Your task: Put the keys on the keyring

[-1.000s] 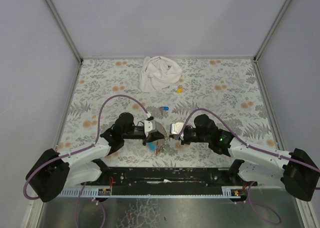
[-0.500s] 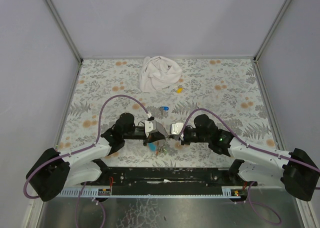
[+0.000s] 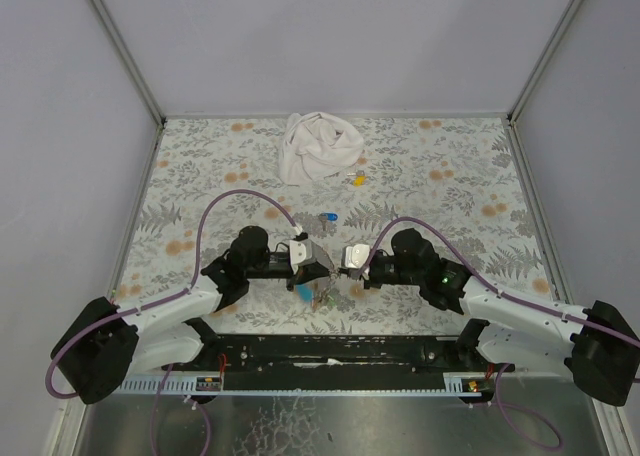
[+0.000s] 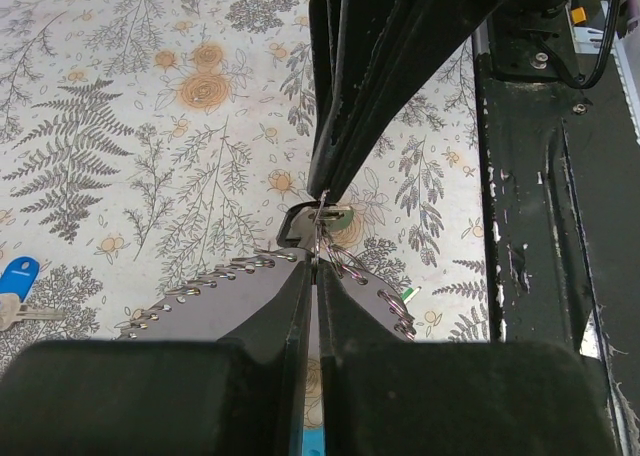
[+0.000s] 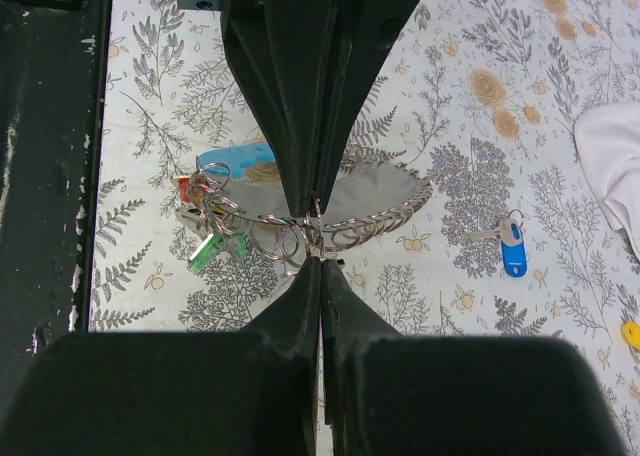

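Both sets of jaws are pinched shut on the keyring near the middle of the worktop's near edge. The left gripper and right gripper meet tip to tip, with a green key hanging there. The loose blue key lies toward the far edge from them, about equally near both arms. Its blue tag runs left-right, the blade seemingly toward the near edge.

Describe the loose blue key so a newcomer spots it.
Find the crumpled white cloth at the far edge of the table. Nearer, past a small yellow piece, lies a silver key with a blue cap. Unlike the green-tagged bunch held between the jaws, it lies alone.
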`<action>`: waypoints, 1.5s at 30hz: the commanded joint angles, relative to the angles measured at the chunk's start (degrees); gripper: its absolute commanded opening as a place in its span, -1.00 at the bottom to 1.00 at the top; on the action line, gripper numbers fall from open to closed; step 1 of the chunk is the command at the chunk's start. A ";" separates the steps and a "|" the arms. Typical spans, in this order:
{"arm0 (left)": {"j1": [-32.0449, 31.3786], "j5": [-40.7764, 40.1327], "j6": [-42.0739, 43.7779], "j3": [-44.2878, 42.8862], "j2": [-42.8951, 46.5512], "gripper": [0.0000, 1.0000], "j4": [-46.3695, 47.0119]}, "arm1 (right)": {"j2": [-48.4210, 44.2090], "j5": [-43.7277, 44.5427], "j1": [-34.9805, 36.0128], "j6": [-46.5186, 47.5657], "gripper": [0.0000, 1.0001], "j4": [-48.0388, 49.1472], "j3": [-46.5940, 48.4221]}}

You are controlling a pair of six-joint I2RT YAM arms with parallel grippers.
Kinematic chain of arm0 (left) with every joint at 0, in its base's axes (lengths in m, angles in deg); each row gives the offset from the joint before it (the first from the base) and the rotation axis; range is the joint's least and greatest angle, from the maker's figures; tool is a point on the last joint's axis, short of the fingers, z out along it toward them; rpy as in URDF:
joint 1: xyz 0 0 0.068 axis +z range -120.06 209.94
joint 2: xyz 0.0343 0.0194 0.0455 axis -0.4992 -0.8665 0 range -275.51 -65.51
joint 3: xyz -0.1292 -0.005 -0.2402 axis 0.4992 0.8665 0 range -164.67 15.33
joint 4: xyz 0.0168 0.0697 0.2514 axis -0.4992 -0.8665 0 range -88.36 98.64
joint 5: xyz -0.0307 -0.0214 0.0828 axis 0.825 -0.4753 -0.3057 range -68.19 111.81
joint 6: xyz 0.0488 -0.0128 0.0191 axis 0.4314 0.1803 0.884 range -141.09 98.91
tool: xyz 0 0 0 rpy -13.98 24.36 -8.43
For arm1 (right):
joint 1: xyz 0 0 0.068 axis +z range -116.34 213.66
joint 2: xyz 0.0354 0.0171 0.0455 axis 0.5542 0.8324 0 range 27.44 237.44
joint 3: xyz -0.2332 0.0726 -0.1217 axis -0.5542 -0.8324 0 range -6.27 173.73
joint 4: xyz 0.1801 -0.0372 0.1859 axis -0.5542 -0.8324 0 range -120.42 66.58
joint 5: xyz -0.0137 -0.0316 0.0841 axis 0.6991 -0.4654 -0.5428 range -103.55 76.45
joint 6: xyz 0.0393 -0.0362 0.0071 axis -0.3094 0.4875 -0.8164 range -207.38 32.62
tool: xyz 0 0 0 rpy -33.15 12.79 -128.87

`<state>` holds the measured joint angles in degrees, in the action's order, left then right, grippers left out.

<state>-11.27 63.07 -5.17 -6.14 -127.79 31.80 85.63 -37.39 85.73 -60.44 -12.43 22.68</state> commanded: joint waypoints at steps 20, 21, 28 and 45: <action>-0.19 -0.22 0.11 0.78 1.05 -1.00 5.23 | 1.54 -0.54 0.50 0.13 -1.00 0.31 1.47; -0.24 -0.40 0.14 0.75 1.02 -1.00 5.20 | 1.39 -0.33 0.44 0.11 -1.00 0.46 1.32; -0.19 -0.56 0.17 0.83 1.25 -1.00 5.04 | -0.33 -0.01 0.44 -0.41 -1.00 1.69 0.23; -0.21 1.21 0.07 0.58 0.94 -1.00 5.32 | 1.20 -0.50 0.49 -0.77 -1.00 1.89 0.71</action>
<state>-11.27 62.96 -5.19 -5.68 -127.46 32.19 86.70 -36.82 85.75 -60.51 -13.24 22.68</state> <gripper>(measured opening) 0.010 0.010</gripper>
